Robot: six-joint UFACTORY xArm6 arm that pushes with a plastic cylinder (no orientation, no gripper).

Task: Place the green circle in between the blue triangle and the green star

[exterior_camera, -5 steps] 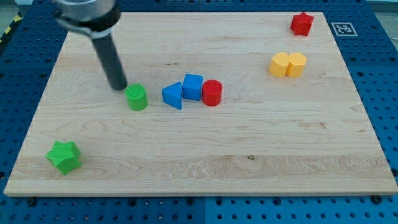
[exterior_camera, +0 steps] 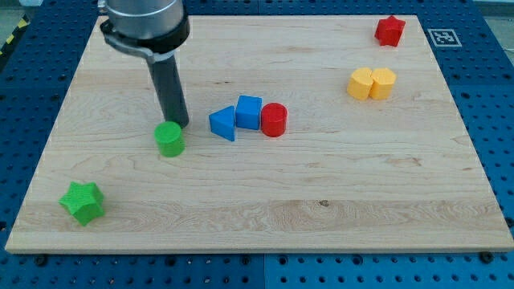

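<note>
The green circle (exterior_camera: 169,138) lies left of centre on the wooden board (exterior_camera: 265,193). My tip (exterior_camera: 180,123) stands just above and to the right of it, touching or almost touching its upper right edge. The blue triangle (exterior_camera: 223,123) lies to the right of the green circle, with a gap between them. The green star (exterior_camera: 83,201) sits near the board's lower left corner, far below and left of the circle.
A blue cube (exterior_camera: 249,111) and a red cylinder (exterior_camera: 274,120) stand in a row right of the blue triangle. Two yellow blocks (exterior_camera: 372,83) sit side by side at the upper right. A red star (exterior_camera: 389,30) lies in the top right corner.
My tip has moved right and slightly down, from the circle's upper left to its upper right. The green circle has shifted a little down and left.
</note>
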